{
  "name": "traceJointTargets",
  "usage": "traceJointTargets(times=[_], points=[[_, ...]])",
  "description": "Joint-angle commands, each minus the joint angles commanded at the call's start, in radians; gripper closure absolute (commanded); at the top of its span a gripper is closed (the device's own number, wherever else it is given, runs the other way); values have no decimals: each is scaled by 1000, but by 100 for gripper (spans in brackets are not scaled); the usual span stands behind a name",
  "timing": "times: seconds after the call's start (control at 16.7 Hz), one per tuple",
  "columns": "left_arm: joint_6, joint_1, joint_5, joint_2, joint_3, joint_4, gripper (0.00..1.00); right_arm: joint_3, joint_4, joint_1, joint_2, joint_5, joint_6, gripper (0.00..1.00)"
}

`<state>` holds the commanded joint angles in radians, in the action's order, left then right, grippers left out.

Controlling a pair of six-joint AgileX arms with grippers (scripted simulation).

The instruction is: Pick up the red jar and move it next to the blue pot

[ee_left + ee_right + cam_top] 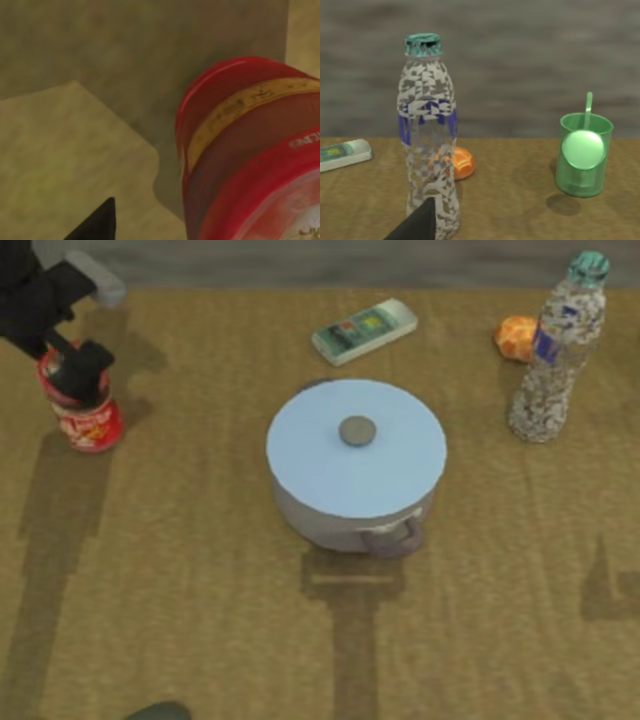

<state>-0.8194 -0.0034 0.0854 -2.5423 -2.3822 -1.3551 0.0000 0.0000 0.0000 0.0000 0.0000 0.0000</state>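
The red jar [88,418] stands at the table's far left, with a red lid, a dark band and a red-and-cream label. My left gripper [76,368] is right over its top, fingers down around the lid. In the left wrist view the jar [250,160] fills one side, and one dark fingertip [100,222] stands apart from it with bare table between, so the gripper is open. The blue pot [355,455], grey with a pale-blue lid and centre knob, sits mid-table, well right of the jar. My right gripper [480,236] is parked off the top view and open, showing one finger [420,222].
A white remote [364,331] lies behind the pot. A clear bottle with a teal cap [560,350] stands at the back right, an orange object [516,337] beside it. A green cup [583,155] shows in the right wrist view. A dark object [158,711] sits at the front edge.
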Motion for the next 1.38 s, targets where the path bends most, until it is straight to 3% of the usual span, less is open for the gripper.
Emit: traceJointTargets(times=[0.42, 1.2, 1.38], points=[[1, -1, 0, 3, 100, 97, 0, 0, 0, 0, 0, 0, 0, 0], [1, -1, 0, 3, 100, 97, 98, 0, 0, 0, 0, 0, 0, 0], [1, -1, 0, 3, 100, 97, 100, 0, 0, 0, 0, 0, 0, 0]])
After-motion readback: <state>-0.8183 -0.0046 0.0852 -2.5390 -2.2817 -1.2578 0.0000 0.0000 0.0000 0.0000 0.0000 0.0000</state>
